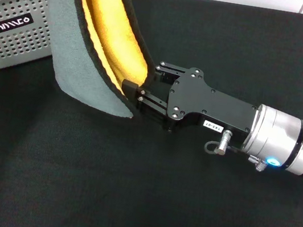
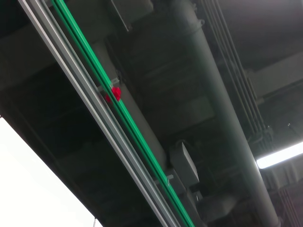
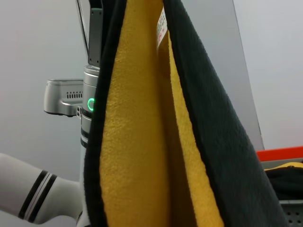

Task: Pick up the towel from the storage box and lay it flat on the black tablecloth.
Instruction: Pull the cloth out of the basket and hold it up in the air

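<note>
Towel (image 1: 94, 41) hangs in the air, folded lengthwise with its orange-yellow face inside and grey outside, the right claw closing on its lower corner. The upper end runs out of the head view above the claw, where the left claw presumably holds it, though that claw is not visible. The storage box (image 1: 20, 35) sits beyond the towel from the right claw, so the lifting-out looks done and the spreading step is in hand. Below lies the black tablecloth (image 1: 128, 190) over the surface. Next, the fold must open and the cloth be lowered flat.
</note>
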Available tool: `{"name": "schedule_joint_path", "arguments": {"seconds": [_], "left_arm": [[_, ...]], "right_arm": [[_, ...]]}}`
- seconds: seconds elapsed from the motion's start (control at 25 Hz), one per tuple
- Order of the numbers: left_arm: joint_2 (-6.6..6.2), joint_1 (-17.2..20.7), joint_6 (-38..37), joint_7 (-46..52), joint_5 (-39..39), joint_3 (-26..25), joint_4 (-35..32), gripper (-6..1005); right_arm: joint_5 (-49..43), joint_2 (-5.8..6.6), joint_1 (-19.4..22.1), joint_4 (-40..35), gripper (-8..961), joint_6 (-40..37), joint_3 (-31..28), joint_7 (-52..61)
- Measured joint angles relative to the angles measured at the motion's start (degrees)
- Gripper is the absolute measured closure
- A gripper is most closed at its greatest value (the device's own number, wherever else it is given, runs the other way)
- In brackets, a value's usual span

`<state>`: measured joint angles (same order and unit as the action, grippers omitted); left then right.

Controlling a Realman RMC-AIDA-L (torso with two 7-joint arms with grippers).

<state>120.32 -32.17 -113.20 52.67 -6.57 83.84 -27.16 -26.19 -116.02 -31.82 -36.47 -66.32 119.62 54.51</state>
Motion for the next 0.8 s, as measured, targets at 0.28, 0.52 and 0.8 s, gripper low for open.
{"name": "schedule_joint_path", "arguments": {"seconds": [0.28,0.52,0.8], "left_arm": [[0.0,-0.1,0.0,0.0,0.0,0.2,0.0,971],[0.0,-0.1,0.0,0.0,0.0,0.3,0.0,971],[0.0,0.0,0.0,0.0,0.0,0.2,0.0,972]], "right_arm": [[-0.3,-0.08,0.0,0.3,638,0.0,0.0,0.6],[-0.6,-0.05,-0.1,0.3,652,-0.2,0.0,1.3],[-0.6,-0.02,0.3,0.3,801,-0.7,-0.1,0.8]]}}
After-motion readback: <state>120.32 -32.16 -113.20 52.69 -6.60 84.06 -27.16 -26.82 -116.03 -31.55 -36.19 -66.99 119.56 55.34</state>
